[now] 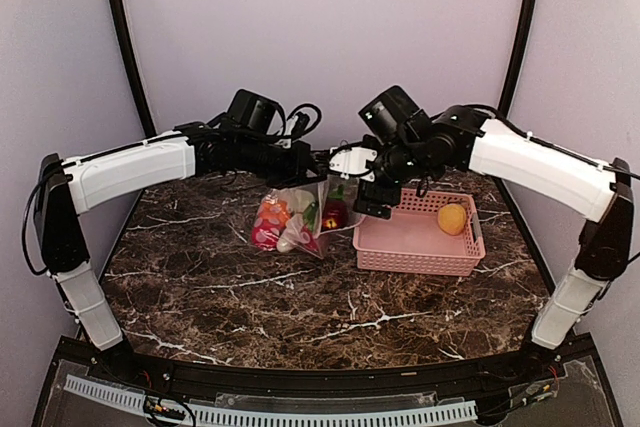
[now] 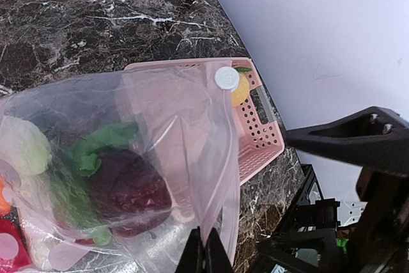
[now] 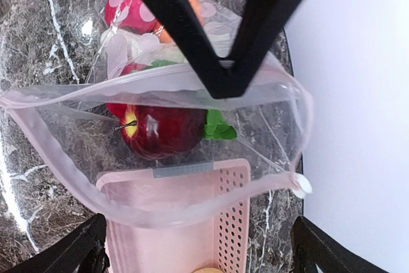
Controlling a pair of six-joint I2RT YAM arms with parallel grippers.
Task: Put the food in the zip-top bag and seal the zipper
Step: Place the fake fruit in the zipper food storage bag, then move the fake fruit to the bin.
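The left gripper (image 2: 204, 250) is pressed together on one edge of the zip-top bag (image 2: 160, 113), and the right gripper (image 3: 220, 86) is wide open near the opposite rim; the mouth gapes open. Inside lie a red apple (image 3: 160, 133) and a maroon piece (image 2: 128, 190). A yellow piece (image 1: 452, 218) sits in the pink basket (image 1: 415, 259) just beside the bag.
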